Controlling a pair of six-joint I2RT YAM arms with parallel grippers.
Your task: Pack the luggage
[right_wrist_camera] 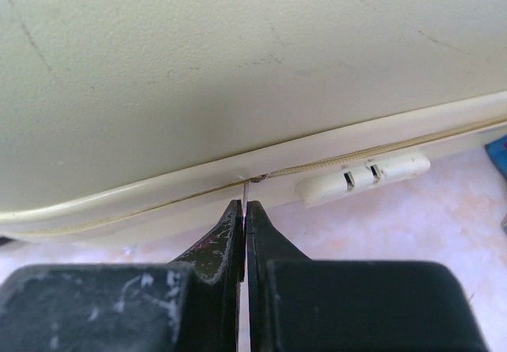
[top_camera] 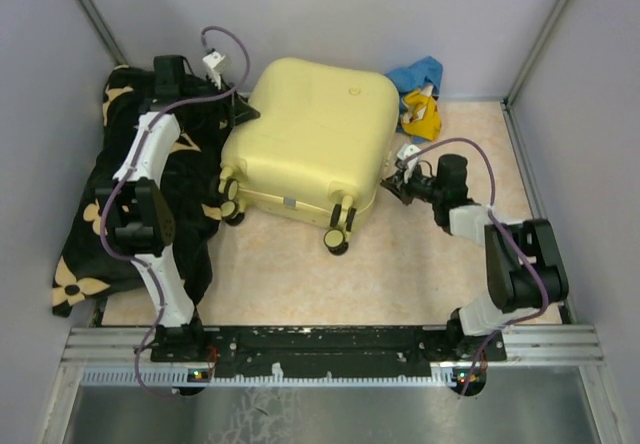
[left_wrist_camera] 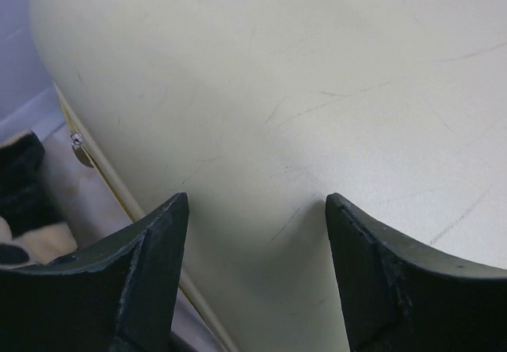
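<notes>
From above, the luggage [top_camera: 310,134] is seen closed on the middle of the table [top_camera: 400,274], wheels [top_camera: 337,239] toward the arms, so its inside is hidden. The pale-yellow shell is rounded at the corners. The left gripper [top_camera: 243,114] is set at its left edge, beside the black blanket [top_camera: 130,194], and the right gripper [top_camera: 388,184] at its right edge. Neither opening can be made out here.

In the left wrist view, scuffed yellow shell, a strip of seam [left_wrist_camera: 103,177] and some of the black blanket are shown. The fingers [left_wrist_camera: 150,288] are spread well apart, with nothing gripped.

In the right wrist view, the shell is cut off above. The jaws are pressed together on a thin metal zipper pull [right_wrist_camera: 247,187] at the seam.
</notes>
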